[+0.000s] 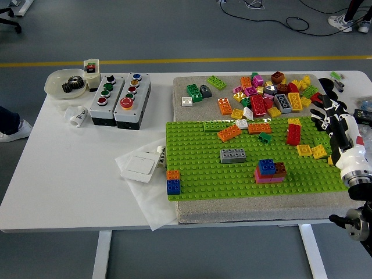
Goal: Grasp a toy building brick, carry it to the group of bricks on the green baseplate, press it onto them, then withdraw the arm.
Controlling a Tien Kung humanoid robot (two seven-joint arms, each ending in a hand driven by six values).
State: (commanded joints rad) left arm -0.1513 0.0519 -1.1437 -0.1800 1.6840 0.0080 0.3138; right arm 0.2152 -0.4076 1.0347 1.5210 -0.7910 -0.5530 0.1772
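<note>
The green baseplate (197, 168) lies on a grey mat at the table's right half. On it a group of bricks (269, 171) stands, a blue one on top of pink and brown ones. Loose bricks are heaped in a pile (267, 96) on the mat behind the plate. A red brick (294, 135) lies flat near the plate's right side, with yellow bricks (311, 151) beside it. My right hand (326, 109) hovers at the right edge of the mat, fingers spread and holding nothing, to the right of the red brick and well apart from the group.
A grey brick (233, 155), orange bricks (229, 133) and an orange brick next to a blue one (173, 182) also sit on the plate. Two button boxes (119, 99), a bowl with a gear (65, 84), a white cup (77, 118) and a white switch plate (139, 167) occupy the left half.
</note>
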